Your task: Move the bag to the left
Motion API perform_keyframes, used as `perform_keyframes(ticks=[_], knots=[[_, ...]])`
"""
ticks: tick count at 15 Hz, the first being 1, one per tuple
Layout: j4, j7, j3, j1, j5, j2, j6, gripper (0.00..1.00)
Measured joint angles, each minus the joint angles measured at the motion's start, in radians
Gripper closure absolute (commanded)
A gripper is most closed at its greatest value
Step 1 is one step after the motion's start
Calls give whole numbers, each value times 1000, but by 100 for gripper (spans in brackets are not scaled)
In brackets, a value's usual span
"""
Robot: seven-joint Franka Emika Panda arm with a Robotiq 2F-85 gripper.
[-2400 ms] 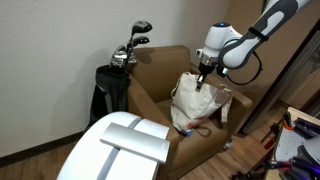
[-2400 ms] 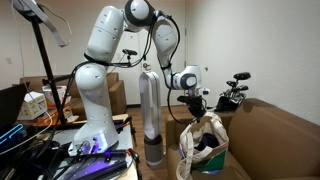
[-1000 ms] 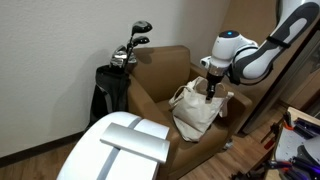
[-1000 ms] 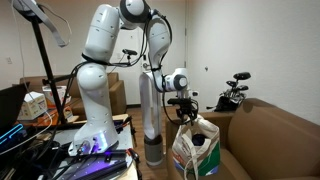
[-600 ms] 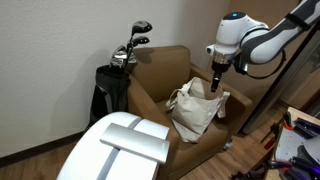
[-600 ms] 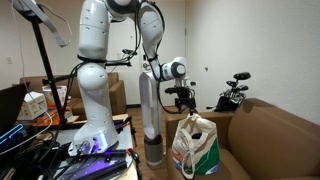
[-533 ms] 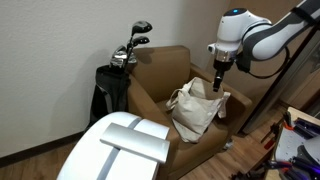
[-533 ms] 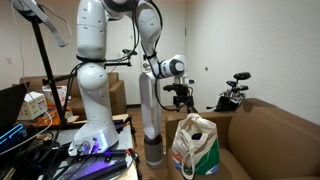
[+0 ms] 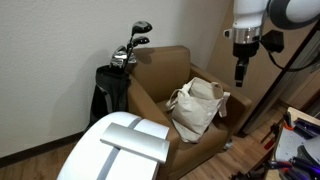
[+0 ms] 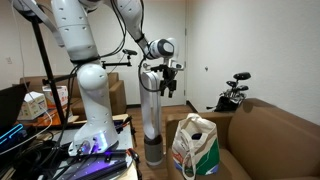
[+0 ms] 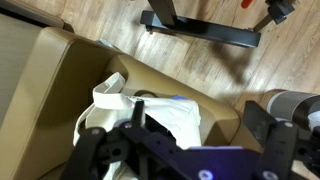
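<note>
Brown armchair [image 9: 160,72] seat holds the bag [image 9: 200,108], slumped upright, and we find the tool [image 9: 239,78] spread open and empty, hanging well above it, offset sideways.

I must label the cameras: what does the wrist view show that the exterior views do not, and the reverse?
Only the wrist view shows a black bar on the wooden floor. Only the exterior views show the golf clubs and the gripper hanging above the bag, apart from it. Both show the bag on the brown armchair.
</note>
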Motion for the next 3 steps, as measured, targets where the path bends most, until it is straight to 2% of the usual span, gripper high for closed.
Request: perform_keyframes(ticks=[3], knots=[[-12, 0, 1, -7, 1, -13, -1, 0]])
